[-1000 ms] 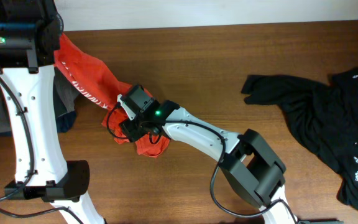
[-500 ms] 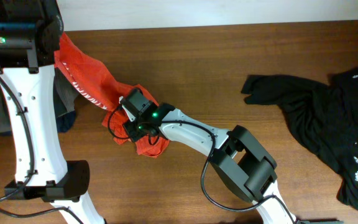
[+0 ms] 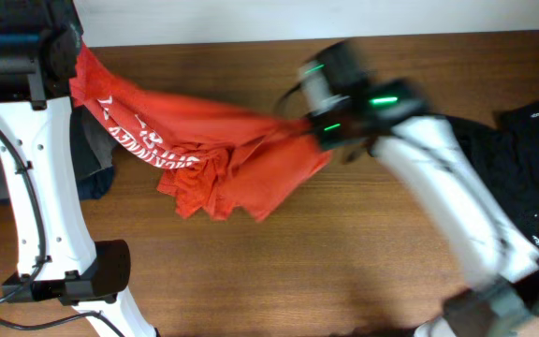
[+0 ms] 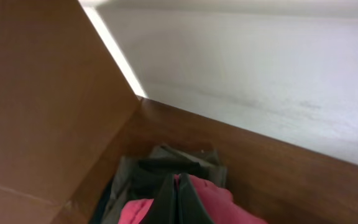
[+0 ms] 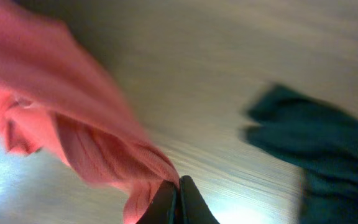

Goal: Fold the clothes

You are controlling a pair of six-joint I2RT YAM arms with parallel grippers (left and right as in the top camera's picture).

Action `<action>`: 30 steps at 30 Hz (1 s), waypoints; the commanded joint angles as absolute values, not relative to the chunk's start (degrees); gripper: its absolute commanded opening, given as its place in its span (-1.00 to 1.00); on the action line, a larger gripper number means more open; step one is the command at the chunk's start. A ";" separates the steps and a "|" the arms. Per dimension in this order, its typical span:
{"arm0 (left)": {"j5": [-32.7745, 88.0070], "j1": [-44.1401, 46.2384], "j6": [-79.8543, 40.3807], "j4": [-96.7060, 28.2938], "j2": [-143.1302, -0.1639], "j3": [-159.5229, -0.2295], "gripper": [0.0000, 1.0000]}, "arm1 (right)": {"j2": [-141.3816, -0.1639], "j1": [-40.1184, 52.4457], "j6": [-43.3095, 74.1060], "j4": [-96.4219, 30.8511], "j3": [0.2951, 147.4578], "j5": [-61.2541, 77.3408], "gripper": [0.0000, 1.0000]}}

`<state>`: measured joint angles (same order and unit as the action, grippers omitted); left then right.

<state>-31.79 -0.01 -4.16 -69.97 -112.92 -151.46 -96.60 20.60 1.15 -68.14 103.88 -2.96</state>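
The orange-red T-shirt [image 3: 223,159] with white lettering hangs stretched across the table between my two grippers. Its left end rises to my left gripper [image 4: 178,194], which is shut on the red fabric [image 4: 216,202] at the far left. Its right end is pinched in my right gripper [image 3: 314,129], which is blurred by motion near the table's middle. In the right wrist view the right gripper [image 5: 179,190] is shut on a bunched fold of the T-shirt [image 5: 98,149]. The black shirt [image 3: 531,225] lies crumpled at the right, partly hidden by my right arm.
A heap of grey and dark garments [image 3: 96,164] lies at the left edge below my left gripper, the same grey heap [image 4: 166,163] in the left wrist view. A brown panel [image 4: 42,93] stands to its left. The left arm's white column and base [image 3: 92,276] occupy the front left.
My right gripper has shut on the T-shirt and swept fast to the right, pulling the bunched shirt out into a long spread. The left gripper has stayed in place, holding its end.
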 commanded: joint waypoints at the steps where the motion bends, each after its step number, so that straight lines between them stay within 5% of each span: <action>1: -24.75 -0.16 -4.78 -71.11 -111.11 -151.98 -0.99 | -97.91 15.03 -4.27 -70.67 102.74 -1.67 -0.91; 17: -23.09 -0.16 -4.99 -74.63 -111.11 -151.96 -0.99 | -98.24 9.26 -6.20 -74.98 100.86 -5.80 -0.91; 21: -23.09 -0.19 -5.39 -74.67 -111.11 -151.96 -0.99 | -98.17 10.35 -6.61 -76.16 100.88 4.19 -0.92; 26: -23.09 -0.19 -5.39 -74.61 -111.11 -151.96 -0.99 | -94.52 14.81 -26.48 -83.26 101.36 31.90 -0.90; 30: -23.07 -0.19 -5.63 -74.63 -111.11 -151.96 -0.99 | -88.18 12.23 -17.54 -77.47 101.38 17.52 -0.91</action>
<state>-22.87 0.03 -4.38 -74.63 -112.84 -151.46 -93.14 15.11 -21.69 -80.29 100.79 24.10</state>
